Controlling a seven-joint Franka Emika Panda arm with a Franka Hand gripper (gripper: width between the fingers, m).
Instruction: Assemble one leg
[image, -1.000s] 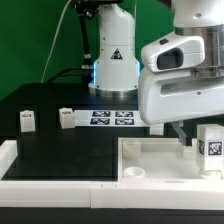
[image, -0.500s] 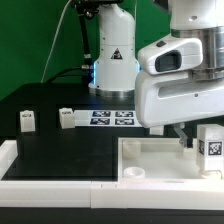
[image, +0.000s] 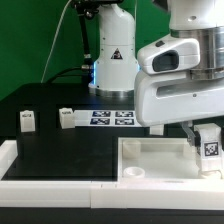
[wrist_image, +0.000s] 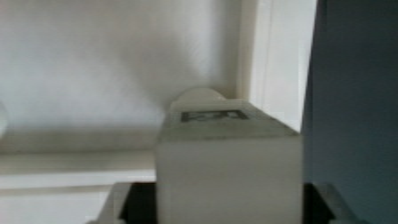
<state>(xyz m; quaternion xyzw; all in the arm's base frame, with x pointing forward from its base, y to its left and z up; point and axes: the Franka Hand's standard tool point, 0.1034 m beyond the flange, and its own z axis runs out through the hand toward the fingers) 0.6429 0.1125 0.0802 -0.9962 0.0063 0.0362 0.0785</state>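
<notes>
In the wrist view a white stubby leg (wrist_image: 222, 150) with a black-and-white marker on its face stands between my dark fingers (wrist_image: 143, 205), filling the gap. My gripper (wrist_image: 228, 208) is shut on it. In the exterior view this leg (image: 208, 148) stands upright between my fingers (image: 204, 130), on the right part of the large white tray-like panel (image: 150, 155). Two more legs (image: 27, 121) (image: 66, 118) stand on the black table at the exterior view's left.
The marker board (image: 112, 118) lies on the table behind the panel. The arm's white base (image: 113, 60) stands at the back. The arm's bulky white hand (image: 175, 85) fills the exterior view's right and hides what is behind it.
The held leg and my gripper have shifted slightly toward the exterior view's left. The other legs and the panel have not moved.
</notes>
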